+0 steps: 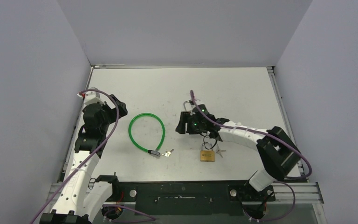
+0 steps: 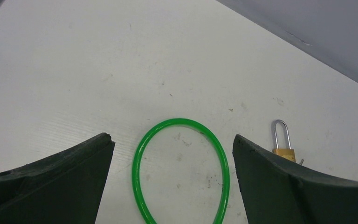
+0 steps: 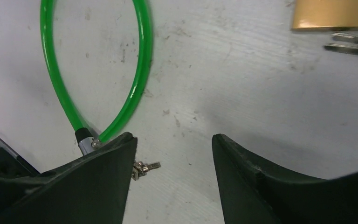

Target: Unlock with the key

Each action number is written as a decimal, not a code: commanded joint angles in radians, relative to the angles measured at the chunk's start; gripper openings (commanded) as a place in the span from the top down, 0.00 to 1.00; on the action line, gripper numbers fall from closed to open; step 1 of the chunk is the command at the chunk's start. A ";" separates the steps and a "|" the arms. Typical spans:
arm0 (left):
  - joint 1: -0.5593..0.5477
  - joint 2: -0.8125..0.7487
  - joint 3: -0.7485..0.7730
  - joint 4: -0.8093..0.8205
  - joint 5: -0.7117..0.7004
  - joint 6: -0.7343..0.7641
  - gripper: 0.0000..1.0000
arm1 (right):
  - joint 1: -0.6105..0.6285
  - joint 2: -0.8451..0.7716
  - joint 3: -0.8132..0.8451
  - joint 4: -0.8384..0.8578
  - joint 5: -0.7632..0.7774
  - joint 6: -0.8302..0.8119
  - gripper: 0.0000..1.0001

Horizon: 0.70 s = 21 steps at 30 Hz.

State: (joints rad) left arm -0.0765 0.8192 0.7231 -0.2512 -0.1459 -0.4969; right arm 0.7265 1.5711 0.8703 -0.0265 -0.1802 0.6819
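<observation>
**Plainly: both grippers empty, keys lying on the table**

The right gripper (image 3: 172,136) hangs low over the table (image 1: 242,93). Its jaws are partly apart, short of wide, with only bare white surface between them. It holds nothing and touches nothing. In its wrist view one finger (image 3: 98,186) hides part of the small keys (image 3: 145,167), which lie at 7 o'clock of the gap. They are just beside the metal barrel (image 3: 86,140) of the green cable lock (image 3: 140,70). The finger covers the join, so I cannot tell whether a key sits in the barrel. The loop runs off toward 11 o'clock. At 1 o'clock, cut by the frame edge, is the brass padlock (image 3: 335,14), with its keys (image 3: 354,45) just below it, close by or touching.

From above, the padlock lies flat at 5 o'clock of the right gripper, near it but clear of the fingers. Its keys are at the padlock's 2 o'clock. The cable lock lies at the gripper's 9 o'clock, with its barrel and small keys at the loop's 5 o'clock end.

The left gripper (image 2: 171,137) stands at 9 o'clock of the loop, jaws spread as wide as they go and empty. Its fingers frame the far curve of the loop without touching it.
</observation>
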 commanded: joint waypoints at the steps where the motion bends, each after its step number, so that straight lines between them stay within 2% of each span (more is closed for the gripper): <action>1: 0.004 -0.026 0.004 0.012 -0.005 -0.025 0.03 | 0.128 0.103 0.159 -0.132 0.124 -0.047 0.45; 4: 0.004 -0.033 0.001 0.005 -0.011 -0.029 0.03 | 0.208 0.133 0.196 -0.153 0.144 -0.132 0.49; 11: 0.004 -0.044 -0.001 -0.001 -0.019 -0.029 0.03 | 0.304 0.202 0.265 -0.218 0.066 -0.393 0.53; 16: 0.004 -0.051 -0.005 -0.009 -0.025 -0.031 0.03 | 0.332 0.262 0.312 -0.279 0.117 -0.440 0.59; 21: 0.004 -0.050 -0.007 -0.006 -0.024 -0.032 0.03 | 0.352 0.282 0.315 -0.280 0.084 -0.473 0.64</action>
State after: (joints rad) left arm -0.0765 0.7807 0.7136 -0.2676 -0.1574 -0.5205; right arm 1.0626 1.8503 1.1465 -0.2943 -0.1005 0.2699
